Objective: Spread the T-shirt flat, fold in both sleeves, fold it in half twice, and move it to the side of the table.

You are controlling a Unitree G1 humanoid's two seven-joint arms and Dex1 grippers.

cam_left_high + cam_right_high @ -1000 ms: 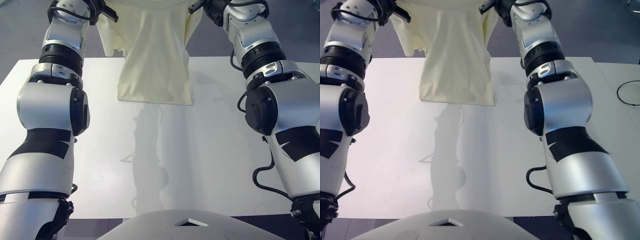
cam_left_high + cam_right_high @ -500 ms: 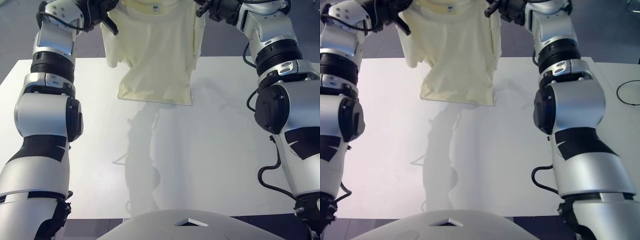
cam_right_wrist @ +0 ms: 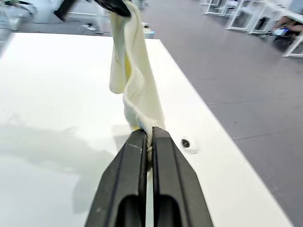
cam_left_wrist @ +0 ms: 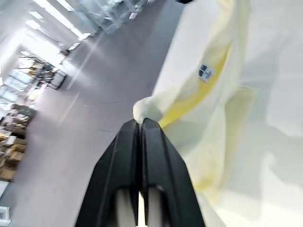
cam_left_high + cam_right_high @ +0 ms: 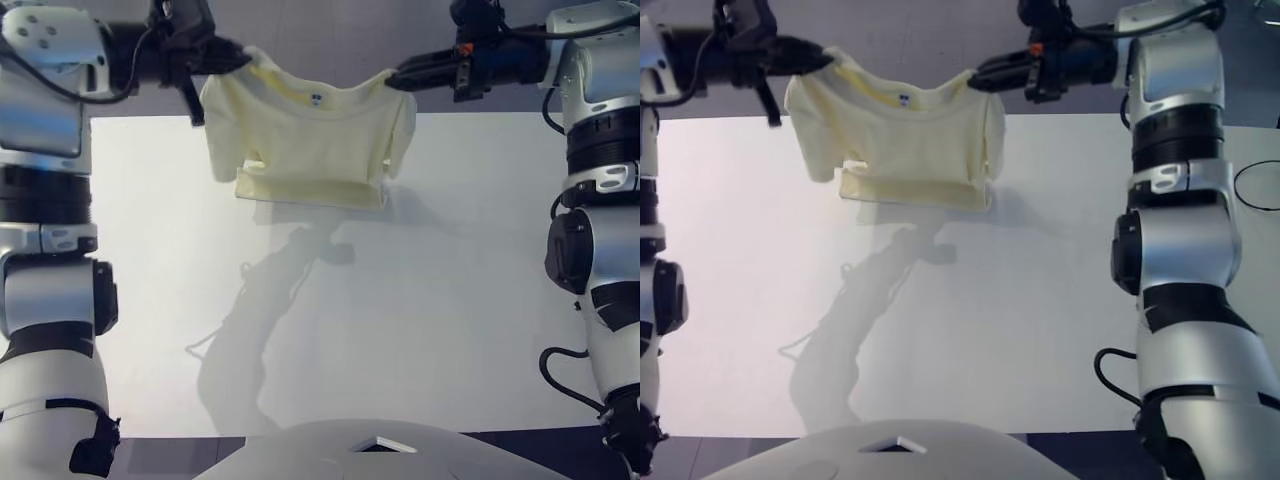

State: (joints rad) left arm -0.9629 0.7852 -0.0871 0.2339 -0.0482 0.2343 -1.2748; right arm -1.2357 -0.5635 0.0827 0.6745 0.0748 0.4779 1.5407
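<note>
A pale yellow T-shirt (image 5: 305, 140) hangs stretched between both grippers above the far part of the white table (image 5: 430, 300). Its hem (image 5: 310, 190) lies bunched on the table. My left gripper (image 5: 240, 60) is shut on the shirt's left shoulder, and my right gripper (image 5: 397, 80) is shut on the right shoulder. In the left wrist view the black fingers (image 4: 124, 156) pinch a knot of the T-shirt (image 4: 222, 75). In the right wrist view the fingers (image 3: 135, 161) clamp the T-shirt (image 3: 130, 75), which runs off toward the other gripper.
The near and middle table surface is bare white with the arms' shadows on it. A dark cable loop (image 5: 1258, 185) lies on a surface past the table's right edge. Grey floor lies beyond the far edge.
Both grippers have come down and spread wider apart with the shirt. The shirt, which hung long before, is now lower with its lower part piled on the table.
</note>
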